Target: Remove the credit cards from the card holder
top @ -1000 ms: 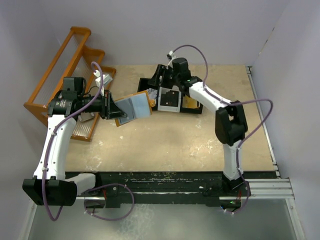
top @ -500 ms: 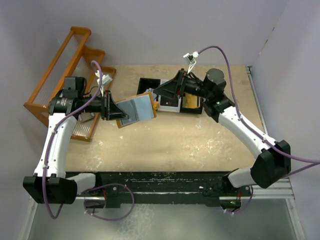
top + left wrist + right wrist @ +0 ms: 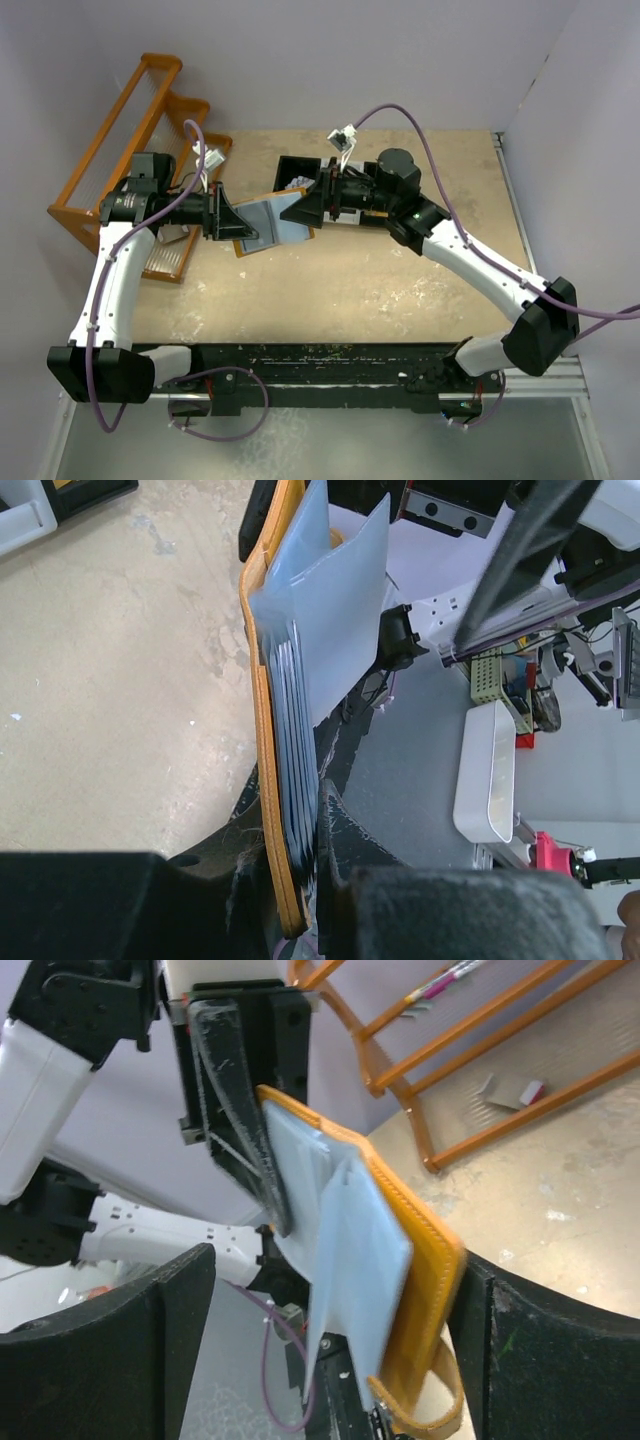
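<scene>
When viewed from the top external camera, the left gripper (image 3: 240, 220) is clamped on the left edge of the card holder (image 3: 272, 217), which is held open above the tan table (image 3: 330, 290) at centre frame. The right gripper (image 3: 295, 208) reaches in from the right with its jaws spread wide at the holder's right edge; contact cannot be confirmed. This view shows the black tray (image 3: 300, 163) behind the grippers, the orange rack (image 3: 110, 150) at upper left, and the pale lilac walls enclosing the table.

Left wrist view: the holder appears edge-on, with the tan-orange cover (image 3: 262, 730) toward the left and the pale blue-grey panels (image 3: 335, 620) fanned to the right. Black fingers (image 3: 120, 900) pinch its bottom end. Thin layered edges (image 3: 292, 750) show inside; whether these are credit cards or pocket panels cannot be determined. A white bin (image 3: 485, 770) lies in the blurred background at right.

Right wrist view: two black fingers (image 3: 110, 1350) stand far apart at the lower corners with the holder between them, its strap (image 3: 410, 1425) looping at the bottom edge. White scraps (image 3: 510, 1095) lie beside the rack at upper right.
</scene>
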You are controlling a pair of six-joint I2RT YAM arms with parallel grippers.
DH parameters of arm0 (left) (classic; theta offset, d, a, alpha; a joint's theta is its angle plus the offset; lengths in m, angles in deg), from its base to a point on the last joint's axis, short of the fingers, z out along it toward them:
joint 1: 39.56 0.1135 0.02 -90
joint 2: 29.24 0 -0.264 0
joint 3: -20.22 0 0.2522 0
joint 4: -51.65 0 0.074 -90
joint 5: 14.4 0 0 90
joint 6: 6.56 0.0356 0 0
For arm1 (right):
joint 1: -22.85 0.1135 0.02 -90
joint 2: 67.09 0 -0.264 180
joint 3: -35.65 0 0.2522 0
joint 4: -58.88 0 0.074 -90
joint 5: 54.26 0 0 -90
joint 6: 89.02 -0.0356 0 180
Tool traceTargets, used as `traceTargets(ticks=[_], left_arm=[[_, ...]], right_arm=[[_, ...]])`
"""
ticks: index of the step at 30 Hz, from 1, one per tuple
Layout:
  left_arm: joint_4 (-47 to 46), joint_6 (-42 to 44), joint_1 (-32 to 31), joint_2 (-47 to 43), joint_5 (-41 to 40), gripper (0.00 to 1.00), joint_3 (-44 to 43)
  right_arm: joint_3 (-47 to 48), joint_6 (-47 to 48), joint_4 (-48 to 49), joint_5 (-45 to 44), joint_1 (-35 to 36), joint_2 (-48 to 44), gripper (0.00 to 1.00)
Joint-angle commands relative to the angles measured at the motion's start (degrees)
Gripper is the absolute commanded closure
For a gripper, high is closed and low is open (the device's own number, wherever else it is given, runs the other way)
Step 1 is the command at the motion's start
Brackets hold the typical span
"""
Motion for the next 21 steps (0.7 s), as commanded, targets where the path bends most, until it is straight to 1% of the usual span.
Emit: traceTargets(ticks=[1,5,11,13,15,17,19,20,21], left_arm=[[-1.5,0.0,0.1,-0.1,3.8,0.95,-2.6],[-1.4,-0.2,0.1,0.0,3.7,0.95,-2.6],[-1.3,-0.2,0.1,-0.3,3.7,0.95,-3.0],[-1.1,-0.2,0.1,-0.3,4.0,0.95,-3.2],[-0.6,0.3,0.1,-0.2,4.3,0.95,-3.3],[0.2,1.0,0.1,-0.2,4.6,0.95,-3.3],[0.9,1.8,0.1,-0.1,4.9,0.95,-3.3],[1.3,2.2,0.1,0.0,5.2,0.95,-3.5],[1.9,2.7,0.1,0.1,5.3,0.95,-3.6]], right_arm=[[0.4,3.9,-1.3,-4.3,1.3,-0.6,0.14],[0.9,3.9,-2.5,-5.6,2.9,1.3,0.3],[0.6,4.7,-2.8,-6.5,3.6,2.4,0.37],[1.0,5.5,-4.7,-7.2,3.6,2.4,0.41],[2.2,6.9,-7.4,-5.3,3.5,2.2,0.44],[4.4,9.7,-10.5,-4.7,2.8,1.8,0.5],[6.5,11.8,-12.9,-2.1,1.6,1.8,0.6],[7.5,12.3,-13.6,1.4,0.8,2.0,0.66],[8.2,12.5,-13.8,5.6,-0.3,2.3,0.69]])
